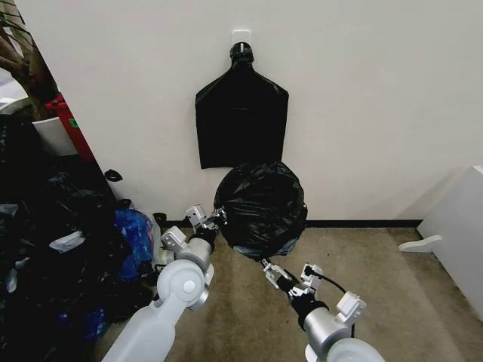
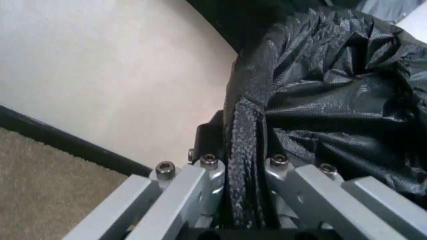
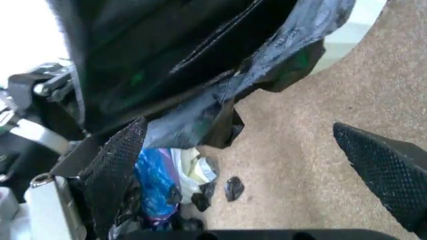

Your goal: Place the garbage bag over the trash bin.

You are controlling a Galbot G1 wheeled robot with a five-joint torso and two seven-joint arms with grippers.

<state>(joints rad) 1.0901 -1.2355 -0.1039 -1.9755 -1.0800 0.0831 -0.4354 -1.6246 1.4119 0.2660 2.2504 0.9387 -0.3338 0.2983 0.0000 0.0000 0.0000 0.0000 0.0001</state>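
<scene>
The glossy black garbage bag (image 1: 260,205) billows round in front of the wall, just above the carpet. The trash bin is hidden beneath it. My left gripper (image 1: 217,219) is at the bag's left edge and is shut on a fold of its plastic (image 2: 243,150), which runs between the fingers (image 2: 200,172). My right gripper (image 1: 269,265) hangs just below the bag's lower edge and stands open. Its pads (image 3: 120,165) are wide apart, and the bag's ragged hem (image 3: 220,100) hangs over one of them. I cannot tell whether the pale curved surface (image 3: 350,30) beside the bag is the bin.
A flat black bundle (image 1: 241,113) hangs from a wall hook above the bag. A heap of dark and blue bags (image 1: 83,226) fills the floor on the left. White furniture (image 1: 460,226) stands at the right. Open carpet (image 1: 377,264) lies between.
</scene>
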